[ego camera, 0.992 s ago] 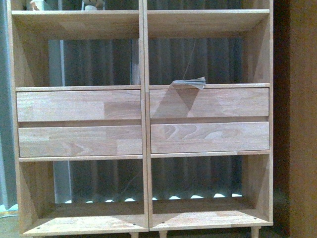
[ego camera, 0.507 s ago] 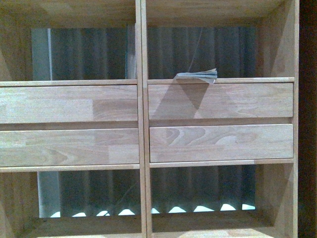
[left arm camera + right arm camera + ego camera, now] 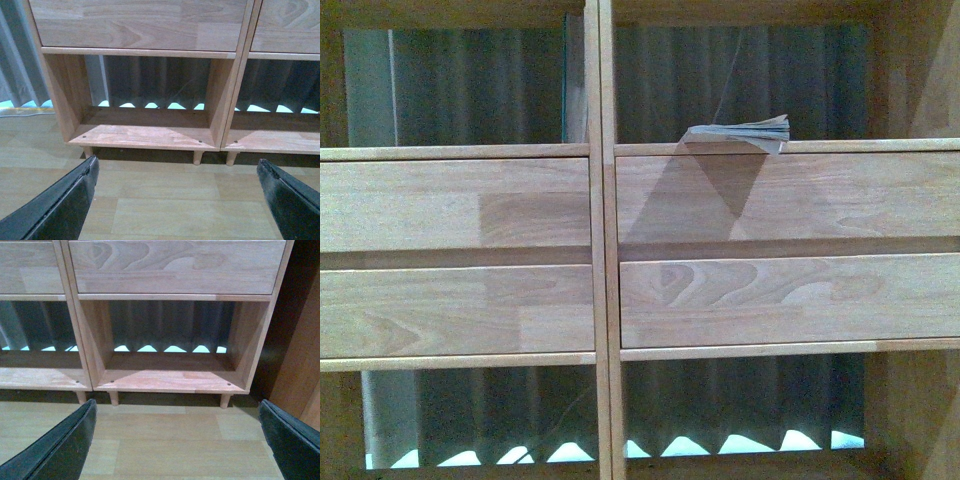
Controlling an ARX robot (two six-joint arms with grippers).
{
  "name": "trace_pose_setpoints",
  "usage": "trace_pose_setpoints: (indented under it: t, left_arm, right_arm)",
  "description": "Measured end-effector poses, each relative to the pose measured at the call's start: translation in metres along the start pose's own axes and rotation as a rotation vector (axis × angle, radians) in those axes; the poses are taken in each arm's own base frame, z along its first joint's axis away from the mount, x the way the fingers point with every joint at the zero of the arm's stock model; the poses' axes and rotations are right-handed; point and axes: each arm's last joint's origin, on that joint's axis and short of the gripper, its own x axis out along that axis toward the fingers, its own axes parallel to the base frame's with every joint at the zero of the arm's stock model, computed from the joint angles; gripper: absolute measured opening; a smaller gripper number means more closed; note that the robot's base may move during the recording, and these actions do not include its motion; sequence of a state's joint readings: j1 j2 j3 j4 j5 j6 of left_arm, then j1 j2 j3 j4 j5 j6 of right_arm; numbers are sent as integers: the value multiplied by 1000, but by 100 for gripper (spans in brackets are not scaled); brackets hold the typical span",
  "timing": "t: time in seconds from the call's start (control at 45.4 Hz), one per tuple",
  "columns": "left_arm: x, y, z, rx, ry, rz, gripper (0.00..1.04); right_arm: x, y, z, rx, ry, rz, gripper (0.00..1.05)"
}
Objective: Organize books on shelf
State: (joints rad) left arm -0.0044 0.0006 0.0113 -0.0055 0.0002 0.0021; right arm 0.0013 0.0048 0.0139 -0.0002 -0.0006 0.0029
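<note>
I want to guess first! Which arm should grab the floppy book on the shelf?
Probably the right. The book lies in the right column of the shelf, and the right gripper faces that column, while the left gripper faces the left one. Both are open and empty.

It is dim in here, with a cool cast to everything. In the front view the shelf looks soft and grainy, and the paperback throws a dark triangular shadow down the drawer front below it. Cold bluish-white light leaks under the curtain behind, blown out in scallops. Both wrist views are crisper, and a dark band of shadow lies on the floor beneath the shelf.
</note>
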Motion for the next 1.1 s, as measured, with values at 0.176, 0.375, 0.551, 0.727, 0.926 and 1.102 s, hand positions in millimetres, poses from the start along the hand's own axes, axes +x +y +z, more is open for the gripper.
trace_pose_setpoints:
  t: [0.176, 0.375, 0.551, 0.727, 0.926, 1.102]
  left_arm:
    - [0, 0, 0, 0, 0, 0, 97]
    - [0, 0, 0, 0, 0, 0, 97]
    - [0, 0, 0, 0, 0, 0, 97]
    - [0, 0, 0, 0, 0, 0, 97]
    - [0, 0, 0, 0, 0, 0, 97]
    - [0, 0, 0, 0, 0, 0, 97]
  right_arm:
    - [0, 0, 0, 0, 0, 0, 98]
    - [0, 0, 0, 0, 0, 0, 98]
    - [0, 0, 0, 0, 0, 0, 98]
    - [0, 0, 0, 0, 0, 0, 98]
    - [0, 0, 0, 0, 0, 0, 98]
    - [0, 0, 0, 0, 0, 0, 98]
